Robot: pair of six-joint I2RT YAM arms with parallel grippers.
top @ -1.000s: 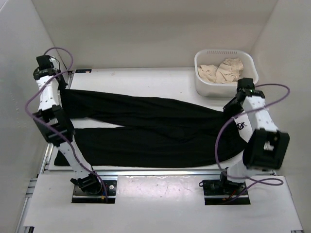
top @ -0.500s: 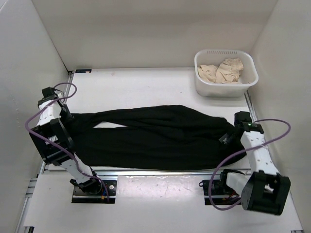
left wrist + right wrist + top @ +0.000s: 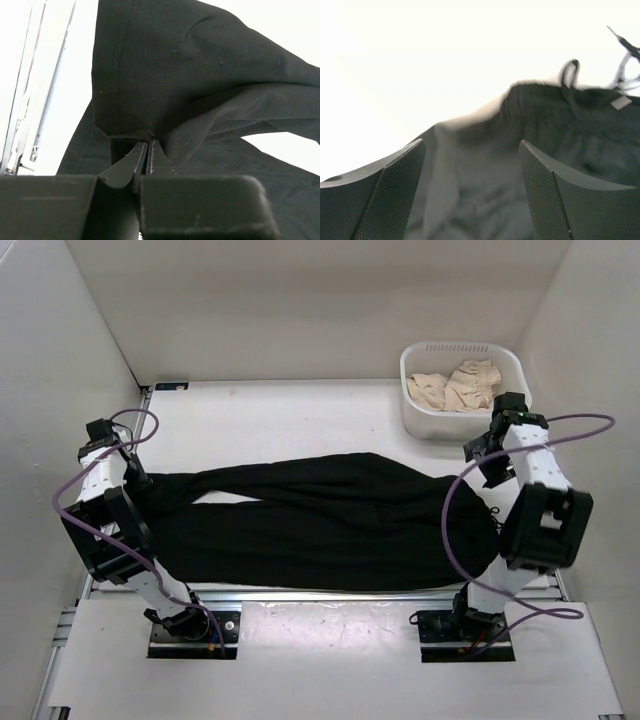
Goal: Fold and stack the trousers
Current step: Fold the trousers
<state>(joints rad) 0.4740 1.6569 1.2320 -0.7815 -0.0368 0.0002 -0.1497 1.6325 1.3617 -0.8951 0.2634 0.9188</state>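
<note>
The black trousers (image 3: 320, 520) lie across the table, folded lengthwise with one leg over the other. My left gripper (image 3: 138, 483) sits at their left end and is shut on a pinch of black cloth (image 3: 200, 65); in the left wrist view the jaws (image 3: 149, 145) meet with the fabric edge caught between them. My right gripper (image 3: 474, 460) hangs open just over the waistband end, near the basket. Its fingers (image 3: 400, 175) stand wide apart above the trousers (image 3: 485, 190) and hold nothing. The waistband (image 3: 540, 92) and a drawstring (image 3: 625, 75) show beyond them.
A white basket (image 3: 440, 427) holding beige cloth (image 3: 455, 385) stands at the back right, close behind my right gripper. White enclosure walls rise on the left, right and back. A metal rail (image 3: 330, 595) runs along the near table edge.
Both arms drew the far half of the trousers towards the near edge, folding them lengthwise. The right gripper then opened, let go of the waistband and moved back towards the basket.
</note>
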